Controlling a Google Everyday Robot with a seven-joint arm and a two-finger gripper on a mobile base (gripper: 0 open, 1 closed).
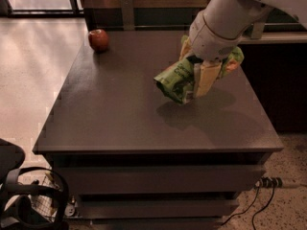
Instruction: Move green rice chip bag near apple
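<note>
The green rice chip bag [176, 80] is a light-green foil bag held above the dark table [115, 114], with its shadow on the tabletop below it. My gripper [200, 80] is shut on the bag's right part, under my white arm that comes in from the upper right. The apple [98, 40] is small, round and red, and sits at the far left corner of the table, well to the left of the bag.
The table has drawers below its front edge. A black chair [19, 195] stands at the lower left on the floor. Cables [268, 186] lie on the floor at the lower right. A dark counter runs behind the table.
</note>
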